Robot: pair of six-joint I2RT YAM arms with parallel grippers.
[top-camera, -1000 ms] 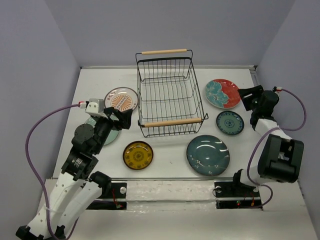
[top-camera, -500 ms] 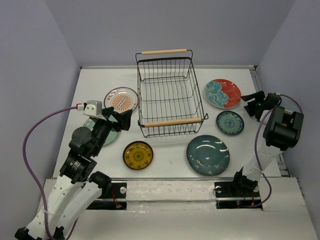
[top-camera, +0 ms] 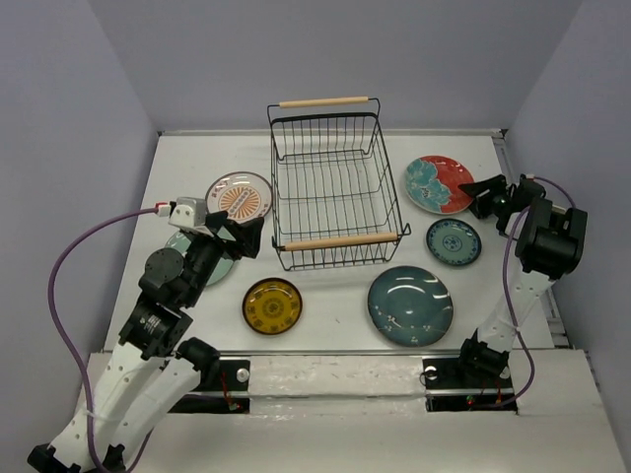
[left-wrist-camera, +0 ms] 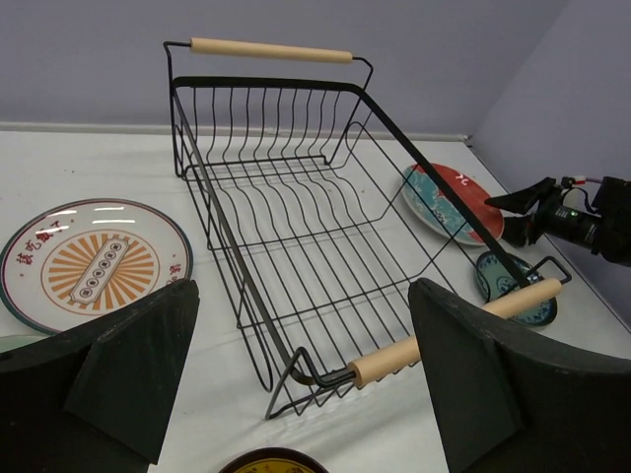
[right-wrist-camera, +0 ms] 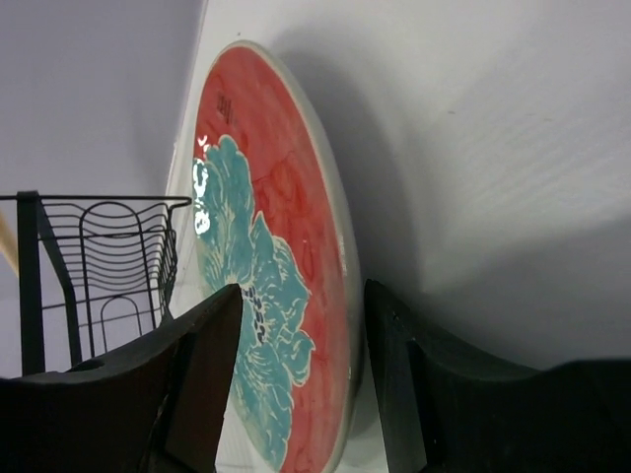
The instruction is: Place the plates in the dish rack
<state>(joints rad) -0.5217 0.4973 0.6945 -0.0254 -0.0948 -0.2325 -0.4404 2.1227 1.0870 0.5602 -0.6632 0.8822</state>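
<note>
**Dish rack** (top-camera: 335,187): a black wire basket at the middle of the white tabletop (top-camera: 330,296). It has one pale wooden handle (top-camera: 323,101) at its 12 o'clock end and another (top-camera: 340,240) at its 6 o'clock end. We take the clock bearings below from the rack, in the overhead view.

**Plates:** we count six, all lying flat on the tabletop outside the rack.
- Red plate (top-camera: 439,184) with teal flowers, at 3 o'clock, near the rack's side.
- Dark teal plate (top-camera: 454,241), small, at 4 o'clock.
- Blue-teal plate (top-camera: 410,305), large, at 5 o'clock.
- Amber plate (top-camera: 272,305), small, at 7 o'clock.
- White plate (top-camera: 240,195) with an orange sunburst centre, at 9 o'clock, just beside the rack.
- Mint plate (top-camera: 224,268), at 8 o'clock, mostly hidden under the left arm.

**Left gripper** (top-camera: 246,235): above the tabletop at 8 o'clock, pointing toward the rack. Its jaws are spread wide and hold nothing.

**Right gripper** (right-wrist-camera: 301,325): low at the 3 o'clock edge of the red plate. Its jaws are partly apart and straddle the rim, one finger over the painted face and one outside the edge. We cannot tell whether either finger touches the plate.
</note>
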